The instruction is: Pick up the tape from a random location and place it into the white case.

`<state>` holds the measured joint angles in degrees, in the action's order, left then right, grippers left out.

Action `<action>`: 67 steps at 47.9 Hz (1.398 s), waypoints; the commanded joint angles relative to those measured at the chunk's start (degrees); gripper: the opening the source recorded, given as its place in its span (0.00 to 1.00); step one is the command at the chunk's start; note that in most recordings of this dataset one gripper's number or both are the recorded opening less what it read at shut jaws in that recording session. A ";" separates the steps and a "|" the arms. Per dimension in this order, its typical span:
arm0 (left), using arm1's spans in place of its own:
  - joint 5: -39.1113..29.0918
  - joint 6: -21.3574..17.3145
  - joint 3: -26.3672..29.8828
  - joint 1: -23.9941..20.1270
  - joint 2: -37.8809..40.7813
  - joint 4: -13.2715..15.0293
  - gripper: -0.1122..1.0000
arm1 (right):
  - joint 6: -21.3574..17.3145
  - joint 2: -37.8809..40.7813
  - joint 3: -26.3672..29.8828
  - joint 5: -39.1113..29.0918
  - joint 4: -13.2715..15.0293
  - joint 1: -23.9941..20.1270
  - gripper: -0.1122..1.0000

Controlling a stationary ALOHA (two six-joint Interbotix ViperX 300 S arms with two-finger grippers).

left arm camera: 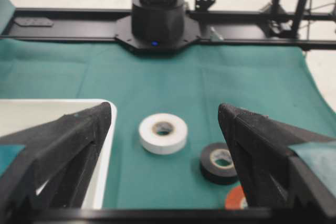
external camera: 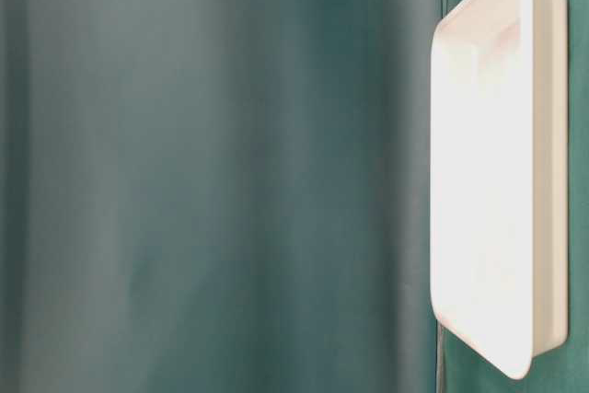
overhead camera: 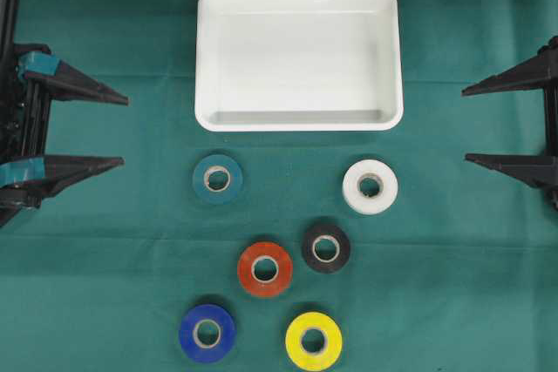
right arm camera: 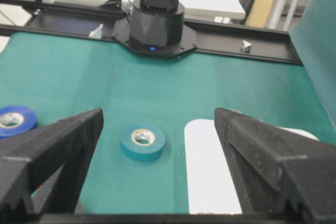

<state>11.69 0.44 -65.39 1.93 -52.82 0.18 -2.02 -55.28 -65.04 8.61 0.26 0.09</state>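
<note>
Several tape rolls lie flat on the green cloth below the white case (overhead camera: 299, 121): teal (overhead camera: 217, 179), white (overhead camera: 370, 186), black (overhead camera: 326, 248), red (overhead camera: 265, 269), blue (overhead camera: 207, 333) and yellow (overhead camera: 313, 341). The case holds nothing. My left gripper (overhead camera: 124, 131) is open at the left edge, well clear of every roll; its wrist view looks past the case corner (left arm camera: 107, 145) at the white tape (left arm camera: 163, 132) and black tape (left arm camera: 218, 162). My right gripper (overhead camera: 466, 125) is open at the right edge, facing the teal tape (right arm camera: 143, 141) and the case (right arm camera: 210, 166).
The opposite arm's black base (left arm camera: 156, 22) and rail stand at the far side of the cloth in each wrist view. The table-level view shows only the case (external camera: 526, 135) against green cloth. Bare cloth separates each gripper from the rolls.
</note>
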 commanded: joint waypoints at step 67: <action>-0.35 -0.09 33.05 3.25 38.41 0.09 0.99 | 0.18 1.14 2.20 0.26 0.18 0.18 0.91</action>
<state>11.25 0.44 -36.21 5.54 -15.91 0.26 -1.93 -54.58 -64.42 8.61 0.35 0.18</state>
